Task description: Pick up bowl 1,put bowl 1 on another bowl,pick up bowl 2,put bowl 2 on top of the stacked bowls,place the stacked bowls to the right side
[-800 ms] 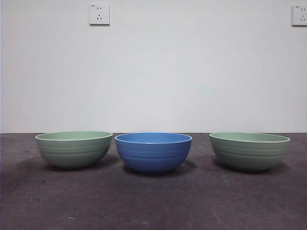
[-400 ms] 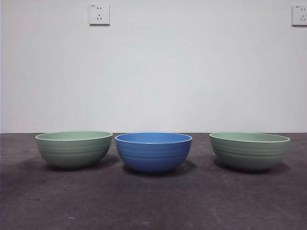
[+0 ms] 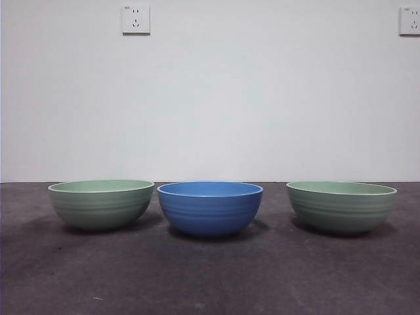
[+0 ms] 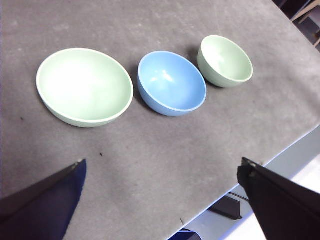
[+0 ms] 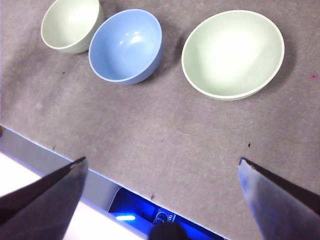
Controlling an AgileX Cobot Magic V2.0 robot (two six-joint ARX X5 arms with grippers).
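Note:
Three bowls stand apart in a row on the dark table. The blue ribbed bowl (image 3: 210,208) (image 4: 171,82) (image 5: 126,45) is in the middle. A pale green bowl (image 3: 101,204) (image 4: 85,86) (image 5: 70,24) stands to its left, close beside it. Another pale green bowl (image 3: 341,206) (image 4: 224,60) (image 5: 233,53) stands further off to the right. All are empty and nothing is stacked. My left gripper (image 4: 160,172) hangs open high above the table's near edge, in front of the left green bowl. My right gripper (image 5: 160,170) hangs open likewise in front of the right green bowl. Neither arm shows in the front view.
A white wall with two sockets (image 3: 136,19) stands behind the table. The table's near edge (image 5: 60,162) lies below both grippers.

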